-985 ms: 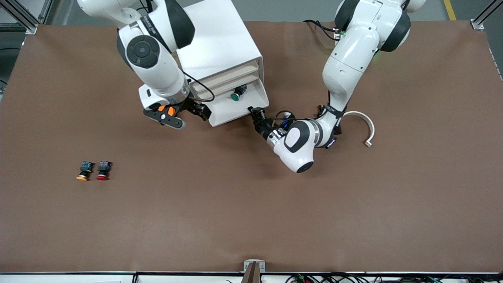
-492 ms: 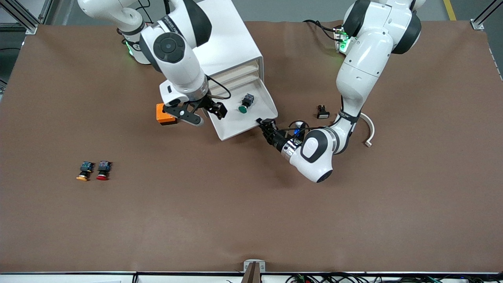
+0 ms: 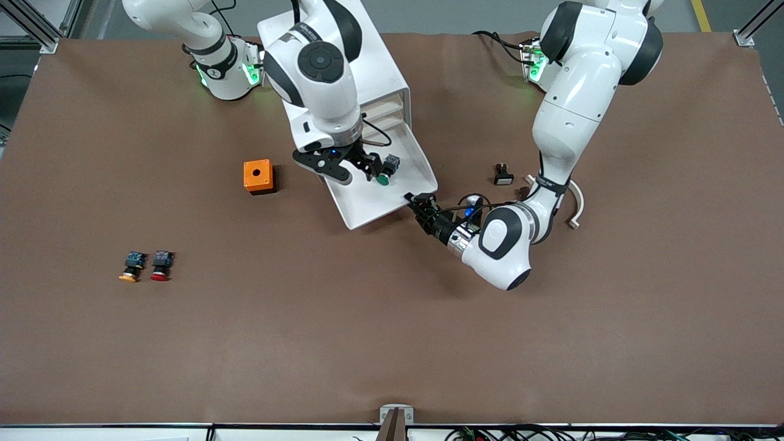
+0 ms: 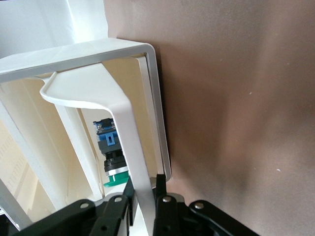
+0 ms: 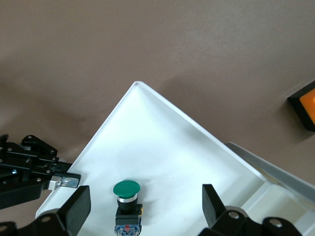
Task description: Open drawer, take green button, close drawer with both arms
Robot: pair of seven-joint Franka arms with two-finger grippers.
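A brown table fills the view, with grey floor showing past its edge by the arm bases. Nearest the camera, toward the right arm's end, lie a yellow-capped button and a red-capped button side by side. Farther off, the left gripper is clamped on the handle of the pulled-out drawer. The right gripper hangs over the drawer, jaws wide apart and holding nothing, above the green button lying inside. An orange box sits beside the drawer.
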